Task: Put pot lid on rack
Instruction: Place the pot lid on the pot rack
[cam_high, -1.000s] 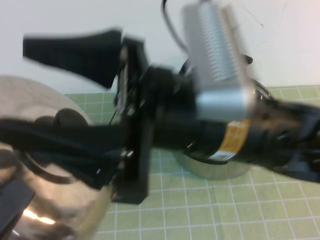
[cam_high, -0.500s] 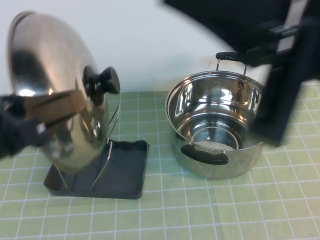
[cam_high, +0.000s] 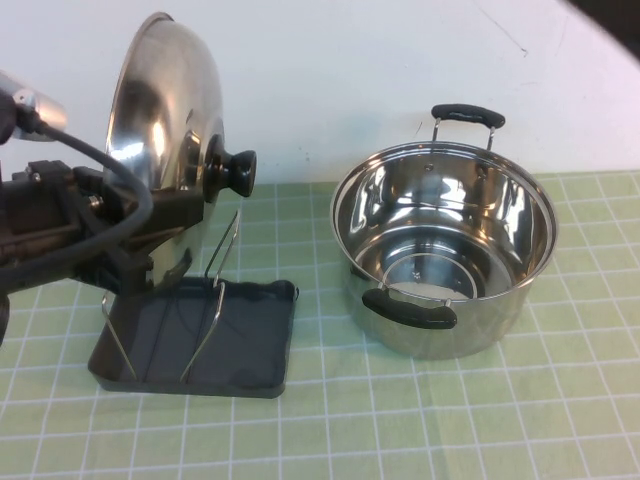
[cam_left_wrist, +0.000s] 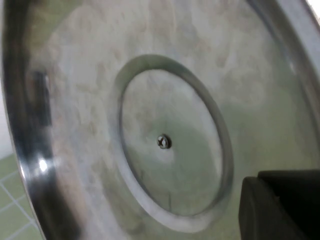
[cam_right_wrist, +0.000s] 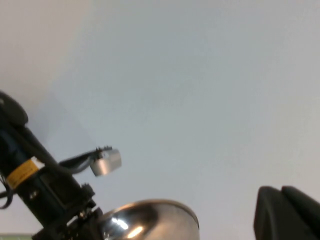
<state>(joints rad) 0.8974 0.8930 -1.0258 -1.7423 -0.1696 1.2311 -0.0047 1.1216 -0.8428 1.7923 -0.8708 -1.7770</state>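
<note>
The shiny pot lid (cam_high: 165, 120) stands on edge, its black knob (cam_high: 232, 172) facing the pot. My left gripper (cam_high: 152, 222) is shut on the lid's lower rim and holds it over the left side of the black rack (cam_high: 245, 345), its lower edge near the wire prongs (cam_high: 222, 270). I cannot tell whether it rests on the tray. The left wrist view shows the lid's inner side (cam_left_wrist: 165, 142) filling the frame, with one black finger (cam_left_wrist: 280, 210) against it. My right gripper (cam_right_wrist: 289, 214) is raised high, facing the wall.
The deep steel pot (cam_high: 445, 250) with two black handles stands uncovered to the right of the rack on the green grid mat (cam_high: 420, 430). A white wall runs behind. The right wrist view also shows the left arm (cam_right_wrist: 35, 185) and the lid's top edge (cam_right_wrist: 150, 220).
The right arm has swept up and out of the high view to the right. The left arm has carried the lid from higher up at the left to upright over the rack.
</note>
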